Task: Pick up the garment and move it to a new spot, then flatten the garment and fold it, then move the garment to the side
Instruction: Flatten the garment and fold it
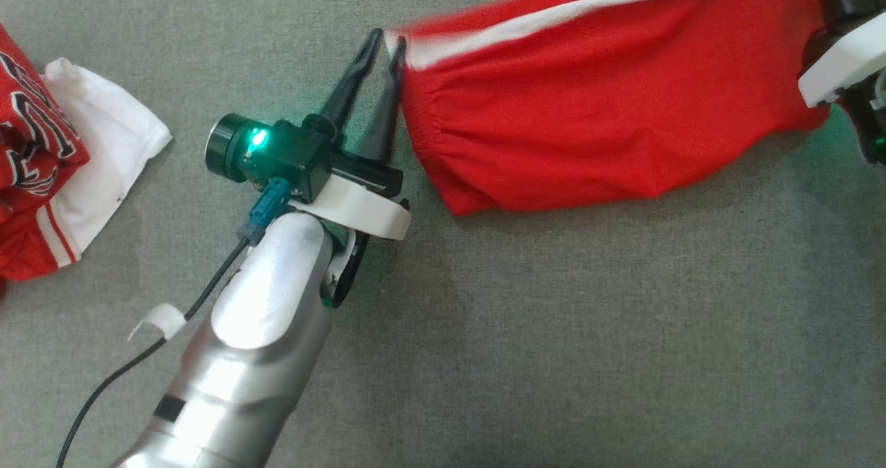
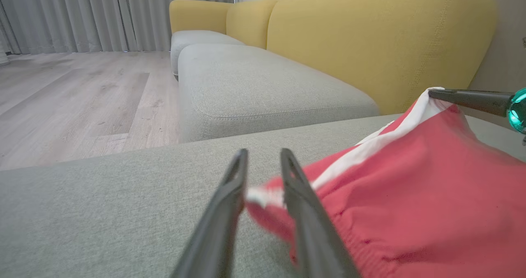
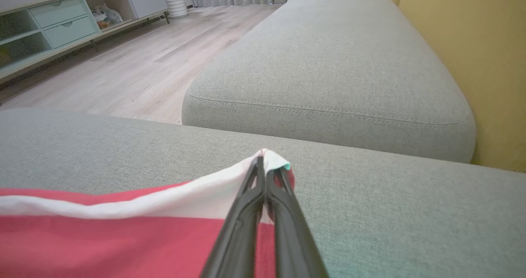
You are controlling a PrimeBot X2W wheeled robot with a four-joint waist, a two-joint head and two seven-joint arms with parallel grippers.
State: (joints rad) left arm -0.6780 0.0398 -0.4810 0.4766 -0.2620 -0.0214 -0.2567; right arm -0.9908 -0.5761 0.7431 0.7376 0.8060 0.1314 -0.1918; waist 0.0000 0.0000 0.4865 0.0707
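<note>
Red garment (image 1: 595, 101) with white stripe, spread sideways over grey cushion (image 1: 554, 329).

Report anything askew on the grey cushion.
The red white-striped cloth garment sits lopsided: the right pincer pinches one white corner, while its other corner lies blurred, unclamped, between the parted jaws of the left pincer.

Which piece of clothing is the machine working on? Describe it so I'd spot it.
On the grey fabric sofa cushion, look right. The red cloth garment stretches out there, plain with one white edge stripe, unlike the crumpled red lettered jersey and white cloth far left.
</note>
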